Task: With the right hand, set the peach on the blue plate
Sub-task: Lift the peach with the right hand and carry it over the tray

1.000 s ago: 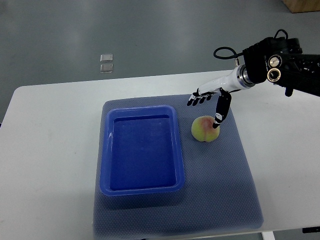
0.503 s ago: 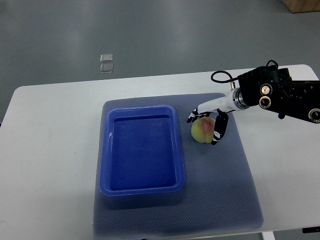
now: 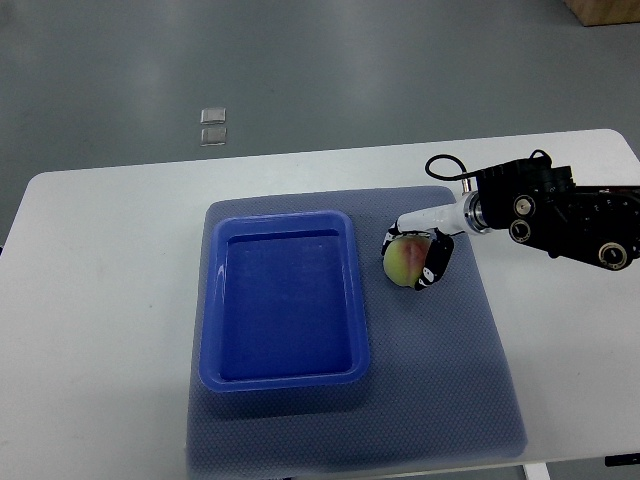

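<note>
Beside the blue plate (image 3: 284, 300) (nothing in it), the right hand (image 3: 420, 252) grips the peach (image 3: 404, 262).

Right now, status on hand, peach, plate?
Right hand closed around peach, peach on mat. Blue plate empty, just left of peach. Nothing between them. Left arm out of view.

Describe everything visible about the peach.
The peach is round, yellow-green with a reddish blush on top. It sits on the grey-blue mat, just right of the blue plate and outside it. The right hand wraps it, fingers curled over its far and right sides. No lift is evident.
</note>
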### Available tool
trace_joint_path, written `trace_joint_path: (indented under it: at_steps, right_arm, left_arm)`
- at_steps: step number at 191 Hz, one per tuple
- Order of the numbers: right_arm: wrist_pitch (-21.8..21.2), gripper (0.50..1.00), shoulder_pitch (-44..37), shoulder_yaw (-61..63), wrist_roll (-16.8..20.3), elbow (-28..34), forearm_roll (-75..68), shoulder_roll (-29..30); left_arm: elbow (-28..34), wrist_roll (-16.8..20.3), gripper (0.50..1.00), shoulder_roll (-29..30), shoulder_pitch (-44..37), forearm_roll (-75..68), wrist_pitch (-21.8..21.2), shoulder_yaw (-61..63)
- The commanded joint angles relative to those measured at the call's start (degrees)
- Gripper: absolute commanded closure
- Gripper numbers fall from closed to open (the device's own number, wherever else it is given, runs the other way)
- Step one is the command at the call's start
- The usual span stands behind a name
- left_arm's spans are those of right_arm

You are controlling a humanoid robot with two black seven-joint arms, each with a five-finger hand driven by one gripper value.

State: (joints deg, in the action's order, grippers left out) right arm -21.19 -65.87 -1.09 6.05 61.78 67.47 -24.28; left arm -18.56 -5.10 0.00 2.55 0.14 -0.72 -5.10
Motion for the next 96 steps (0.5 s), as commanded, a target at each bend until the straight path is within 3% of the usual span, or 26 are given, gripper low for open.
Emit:
trace_joint_path:
  at_steps: [1, 42, 45, 78, 96]
  right_arm:
    - [-0.79, 1.000, -0.92, 0.39, 0.01, 0.44, 0.12, -0.86]
    - [-4.83, 1.000, -9.10, 1.44, -0.25, 3.52, -2.17, -5.17]
    - [-7.29, 1.000, -12.69, 2.76, -0.25, 6.24, -4.45, -7.80]
    - [-13.09, 1.000, -23.77, 3.38, -0.16, 11.51, -10.86, -14.39]
    - [-13.81, 1.000, -26.59, 3.38, -0.08, 13.10, -12.45, -16.15]
  left_arm:
    - [0.01, 0.00, 0.500, 0.00, 0.00, -0.05, 0.02, 0.00]
    - [0.01, 0.00, 0.500, 0.00, 0.00, 0.04, 0.02, 0.00]
    - [0.01, 0.00, 0.500, 0.00, 0.00, 0.04, 0.02, 0.00]
    - [0.01, 0.00, 0.500, 0.00, 0.00, 0.04, 0.02, 0.00]
    - [0.01, 0.00, 0.500, 0.00, 0.00, -0.05, 0.02, 0.00]
